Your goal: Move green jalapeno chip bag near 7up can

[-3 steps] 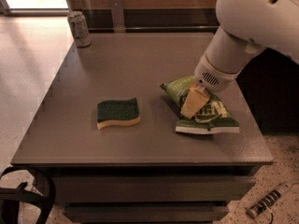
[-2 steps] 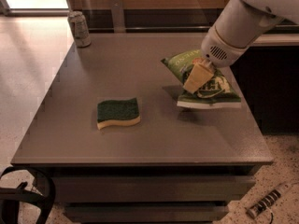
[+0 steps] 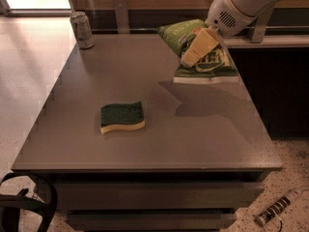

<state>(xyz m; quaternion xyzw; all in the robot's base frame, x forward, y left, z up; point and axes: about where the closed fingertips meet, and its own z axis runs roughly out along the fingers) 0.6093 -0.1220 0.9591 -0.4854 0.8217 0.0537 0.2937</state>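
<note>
Green jalapeno chip bag (image 3: 212,64) hangs clear of the grey table (image 3: 96,151) in the upper right of the frame, pinched in the closed jaws of the gripper (image 3: 194,52), its shadow falling on the tabletop below. A second ago it lay flat at the table's right side with the gripper on it. The lift appears done, which leaves the carry across to the 7up can (image 3: 82,29), standing at the table's far corner in the upper left, well apart from the bag, while the sponge (image 3: 122,117) lies at lower left of centre, seemingly off that path.
</note>
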